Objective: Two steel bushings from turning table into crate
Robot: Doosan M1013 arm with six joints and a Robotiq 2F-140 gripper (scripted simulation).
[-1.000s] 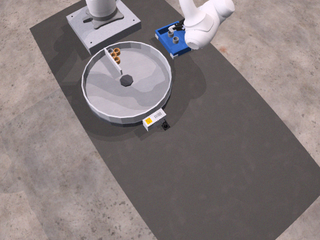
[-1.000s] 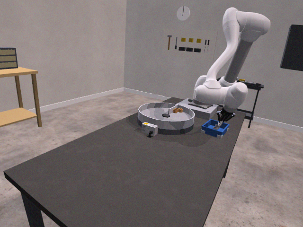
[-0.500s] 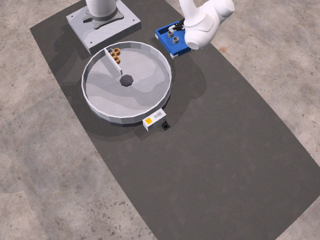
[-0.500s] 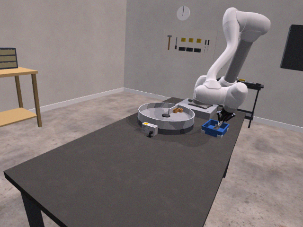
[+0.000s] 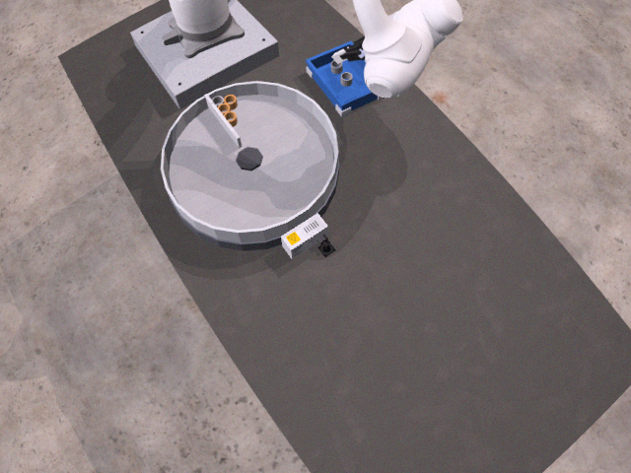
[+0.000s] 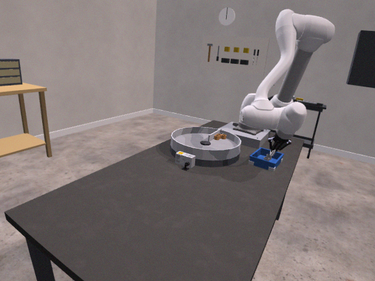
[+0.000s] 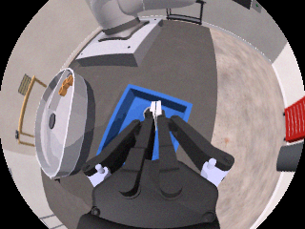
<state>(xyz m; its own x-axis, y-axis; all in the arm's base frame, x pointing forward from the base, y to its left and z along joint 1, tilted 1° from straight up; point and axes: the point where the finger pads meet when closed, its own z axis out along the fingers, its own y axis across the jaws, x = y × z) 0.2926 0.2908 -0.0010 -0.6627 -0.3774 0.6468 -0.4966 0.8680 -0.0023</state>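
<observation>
My gripper (image 5: pixel 338 56) (image 6: pixel 271 153) (image 7: pixel 156 107) reaches down into the blue crate (image 5: pixel 325 76) (image 6: pixel 259 159) (image 7: pixel 116 125). Its fingers are pinched shut on the wall of a grey steel bushing (image 5: pixel 335 67) (image 7: pixel 147 110). A second steel bushing (image 5: pixel 346 78) stands in the crate beside it. On the turning table (image 5: pixel 325 132) (image 6: pixel 208 153) (image 7: pixel 83 102), one steel bushing (image 5: pixel 218 100) and three brass bushings (image 5: pixel 228 108) (image 6: pixel 220 136) (image 7: pixel 65 85) cluster against the upright divider (image 5: pixel 222 120).
The robot's base plate (image 5: pixel 214 50) stands behind the turning table. A white control box (image 5: pixel 304 235) (image 6: pixel 185 157) and a small black part (image 5: pixel 325 247) sit at the table's front rim. The white arm hangs over the crate's right side.
</observation>
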